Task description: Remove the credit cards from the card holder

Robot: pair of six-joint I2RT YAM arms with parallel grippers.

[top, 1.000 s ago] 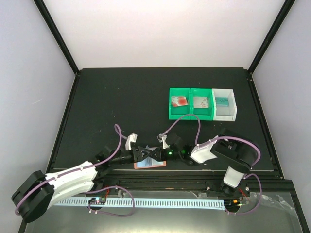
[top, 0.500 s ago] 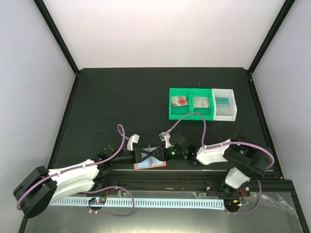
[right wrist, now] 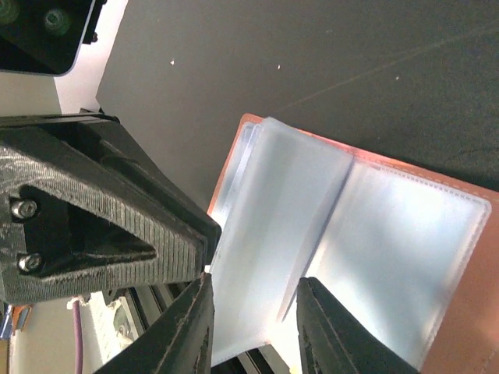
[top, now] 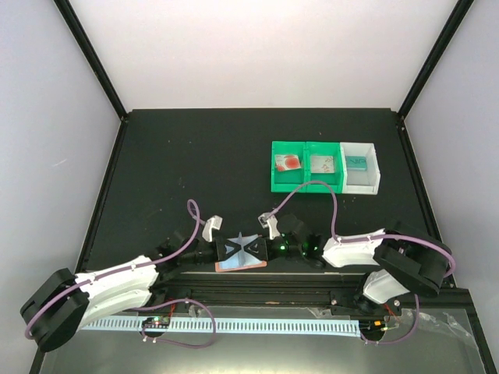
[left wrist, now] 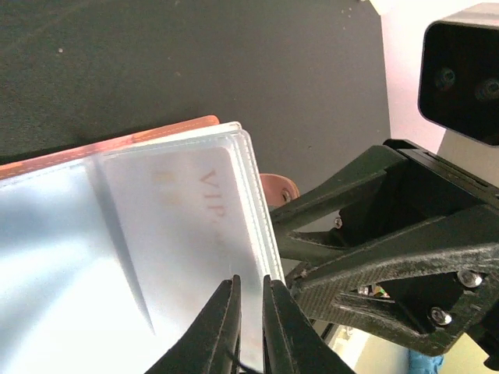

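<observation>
The salmon-pink card holder (top: 242, 264) lies open at the table's near edge, its pale blue-grey sleeves up. In the left wrist view (left wrist: 70, 265) a whitish card with reddish "VIP" letters (left wrist: 195, 218) sits inside a sleeve. My left gripper (top: 231, 249) (left wrist: 251, 284) is almost closed and pinches the edge of that raised sleeve leaf. My right gripper (top: 262, 248) (right wrist: 256, 287) is open, its fingers on either side of the same raised leaf of the holder (right wrist: 405, 249), facing the left gripper.
A green two-compartment bin (top: 306, 188) stands at back right with a whitish, red-marked card (top: 288, 162) and another card (top: 323, 164) in it. A white bin (top: 375, 167) beside it holds a teal card. The black table's front rail runs just in front of the holder.
My right arm's elbow has swung out to the right while its gripper stayed at the holder. More of the pale sleeve leaf now shows between the two grippers.
</observation>
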